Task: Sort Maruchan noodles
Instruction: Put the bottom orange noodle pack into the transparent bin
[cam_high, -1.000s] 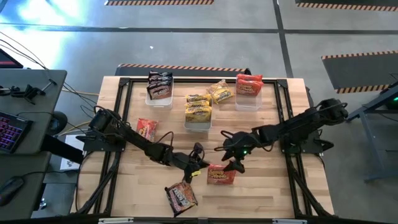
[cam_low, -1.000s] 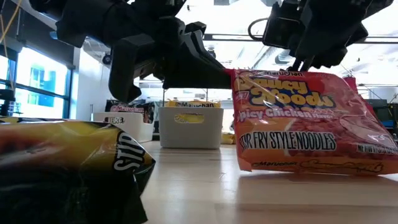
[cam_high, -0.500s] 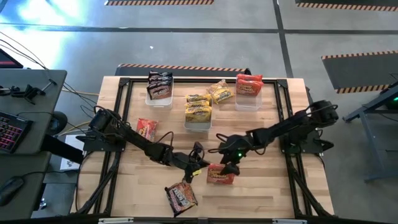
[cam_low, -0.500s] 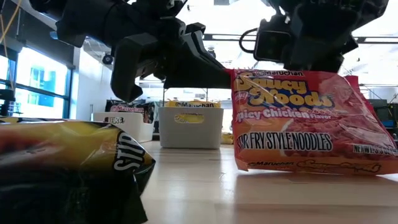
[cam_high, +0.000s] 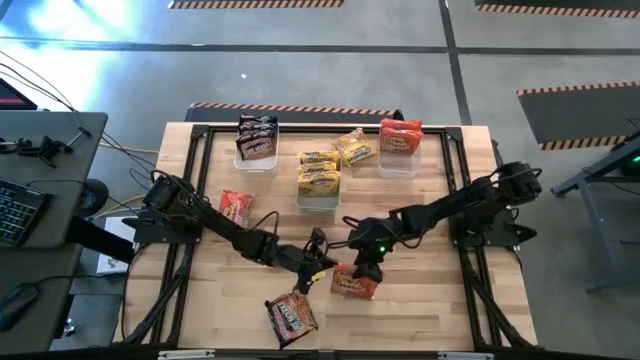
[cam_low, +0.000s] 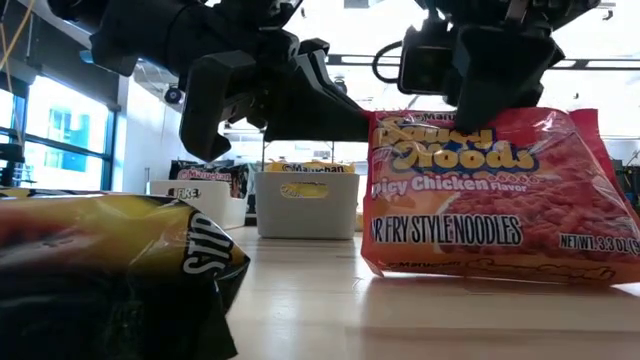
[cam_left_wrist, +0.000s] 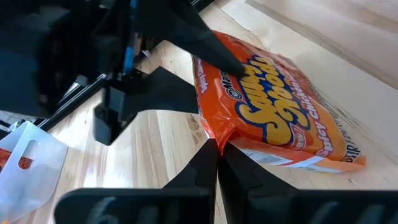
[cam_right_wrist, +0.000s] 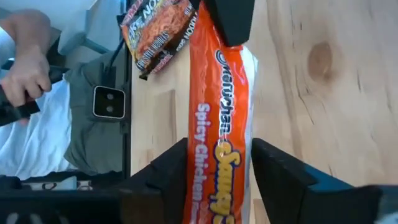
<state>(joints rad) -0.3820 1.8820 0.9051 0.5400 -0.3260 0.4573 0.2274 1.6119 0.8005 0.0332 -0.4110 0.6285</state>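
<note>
A red-orange Maruchan packet (cam_high: 352, 284) stands on edge near the table's middle front, its printed face (cam_low: 490, 200) toward the near edge. My left gripper (cam_left_wrist: 216, 155) is shut on its left end, and my right gripper (cam_right_wrist: 221, 149) straddles its top edge from above, closed in on both faces. A dark packet (cam_high: 290, 315) lies flat by the near edge. Another red packet (cam_high: 236, 207) lies at the left. A yellow packet (cam_high: 353, 148) leans against the middle bin's far right corner. My left gripper pinches the packet's crimped end seam (cam_left_wrist: 210, 127) between its two shut fingers. It comes from the table's left, slanting slightly down. The packet stands upright at that end. My right gripper has one finger (cam_right_wrist: 171, 168) on each broad face (cam_right_wrist: 199, 155), just below the top edge. It slants down from the far right, across the packet's thickness. The packet's lower long edge (cam_low: 480, 270) rests on the table.
Three clear bins stand along the far side: dark packets in the left one (cam_high: 257, 152), yellow in the middle one (cam_high: 318, 188), red in the right one (cam_high: 400, 152). A person's hand (cam_right_wrist: 25, 68) shows beyond the table's near edge. Bare wood lies at the front right.
My right gripper has come down and toward the near left over the standing packet, and its wide fingers have closed in on the packet's faces. The packet has shifted a little toward the table's left, still upright. My left gripper has stayed shut on the end seam.
</note>
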